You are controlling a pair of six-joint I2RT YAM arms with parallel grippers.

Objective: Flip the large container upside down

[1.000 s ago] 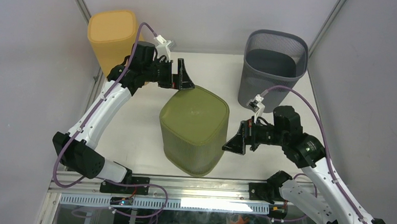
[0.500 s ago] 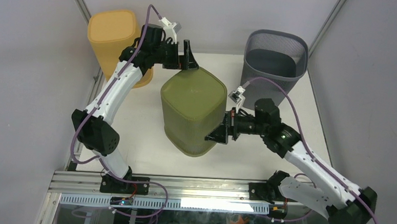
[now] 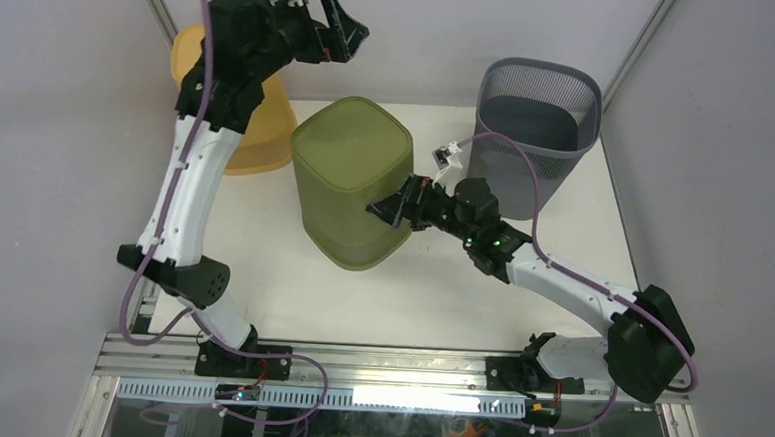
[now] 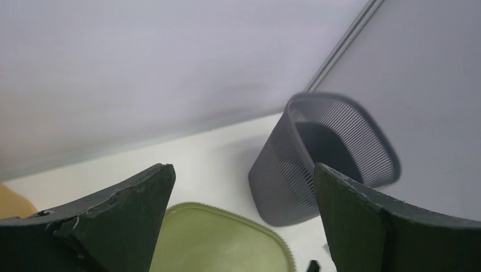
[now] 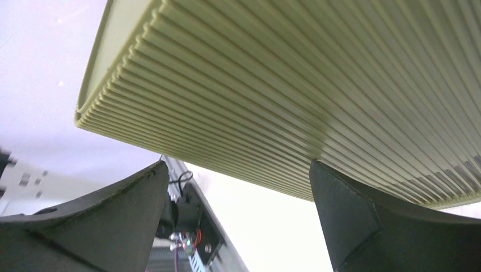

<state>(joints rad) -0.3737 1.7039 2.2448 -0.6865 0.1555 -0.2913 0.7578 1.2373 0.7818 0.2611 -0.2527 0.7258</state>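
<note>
The green ribbed container stands in the middle of the table with its closed base facing up. It also shows in the left wrist view and fills the top of the right wrist view. My left gripper is open and empty, raised high above the back left, well clear of the container. My right gripper is open at the container's right side wall. One fingertip is at the ribbed wall.
A yellow container stands base-up at the back left, partly hidden by the left arm. A grey mesh bin stands upright with its mouth open at the back right, also in the left wrist view. Enclosure walls stand on both sides.
The left arm has lifted off the green container and swung up and back. The right gripper has moved left against the container's side. The container has shifted left and farther back.
</note>
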